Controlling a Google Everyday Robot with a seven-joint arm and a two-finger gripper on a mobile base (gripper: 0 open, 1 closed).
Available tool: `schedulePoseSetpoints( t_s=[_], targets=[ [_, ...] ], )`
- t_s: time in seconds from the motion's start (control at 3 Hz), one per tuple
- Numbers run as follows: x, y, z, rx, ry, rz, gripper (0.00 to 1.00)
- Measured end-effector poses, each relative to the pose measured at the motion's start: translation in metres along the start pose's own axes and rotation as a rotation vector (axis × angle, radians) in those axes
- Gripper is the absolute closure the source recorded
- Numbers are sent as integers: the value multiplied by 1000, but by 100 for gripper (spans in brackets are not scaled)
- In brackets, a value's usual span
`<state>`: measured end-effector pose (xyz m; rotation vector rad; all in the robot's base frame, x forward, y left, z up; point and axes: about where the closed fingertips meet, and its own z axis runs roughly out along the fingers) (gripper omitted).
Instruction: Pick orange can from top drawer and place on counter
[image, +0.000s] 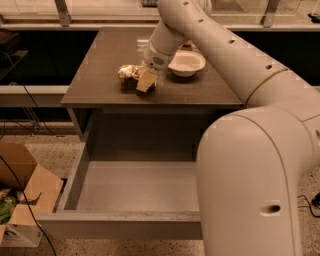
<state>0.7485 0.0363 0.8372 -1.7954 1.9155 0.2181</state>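
Note:
The orange can (129, 76), shiny golden-brown and dented, sits on the counter (100, 60) near its front middle. My gripper (144, 80) is right at the can, with a tan finger (146, 81) against the can's right side. The white arm reaches in from the right. The top drawer (130, 187) is pulled out below the counter, and the part of its grey floor that shows is bare. My arm's large joint covers the drawer's right part.
A white bowl (186, 63) stands on the counter just right of the gripper. A cardboard box (22, 195) sits on the floor left of the drawer. Dark cables run along the floor at the left.

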Motion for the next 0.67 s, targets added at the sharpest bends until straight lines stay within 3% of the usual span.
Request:
schedulePoseSetpoints(
  t_s=[0.33, 0.67],
  targets=[
    [17, -12, 7, -3, 25, 30, 1],
    [16, -12, 6, -3, 25, 30, 0]
  ],
)
